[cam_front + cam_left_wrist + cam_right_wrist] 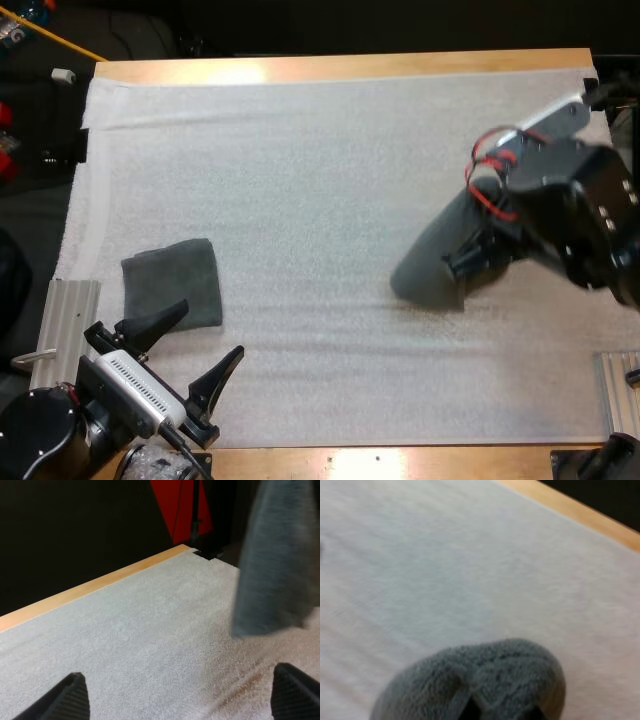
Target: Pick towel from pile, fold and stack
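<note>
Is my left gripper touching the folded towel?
No. In the high view one jaw of the left gripper overlaps the folded towel at its near edge, but the jaw is well above it.

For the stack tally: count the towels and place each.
2. A folded towel lies flat on the mat, near left; a hanging towel is held up over its right side. None seems hidden.

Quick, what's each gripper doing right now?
Left gripper: open, holding nothing.
Right gripper: shut on the towel, lifted off the mat.
</note>
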Robot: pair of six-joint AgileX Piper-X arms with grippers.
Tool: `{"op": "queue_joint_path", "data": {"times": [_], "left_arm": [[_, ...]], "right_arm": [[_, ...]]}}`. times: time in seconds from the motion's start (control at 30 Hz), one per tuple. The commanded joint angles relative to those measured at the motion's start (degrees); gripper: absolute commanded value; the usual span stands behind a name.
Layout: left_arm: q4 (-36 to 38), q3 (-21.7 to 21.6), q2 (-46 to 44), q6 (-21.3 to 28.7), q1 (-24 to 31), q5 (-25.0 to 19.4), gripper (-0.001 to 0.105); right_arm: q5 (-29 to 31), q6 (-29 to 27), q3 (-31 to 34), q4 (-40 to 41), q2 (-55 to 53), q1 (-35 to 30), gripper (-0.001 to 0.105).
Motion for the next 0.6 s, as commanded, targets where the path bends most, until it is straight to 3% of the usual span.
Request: {"op": "queue_joint_path", "data": {"times": [0.0, 0.2, 0.57], "left_arm": [[-0.68, -0.41, 0.12, -0.57, -0.2, 0.46, 0.071], [-0.68, -0.41, 0.12, -0.57, -0.2, 0.46, 0.071], [-0.68, -0.41, 0.12, -0.57, -0.2, 0.46, 0.071]], "right_arm": [[-1.16, 2.86, -0.32, 2.75, -0.58, 1.41, 0.0], [-3.9, 5.26, -0.32, 2.75, 2.84, 5.45, 0.0], [-3.9, 2.84, -0.32, 1.24, 19.87, 5.44, 0.0]]}}
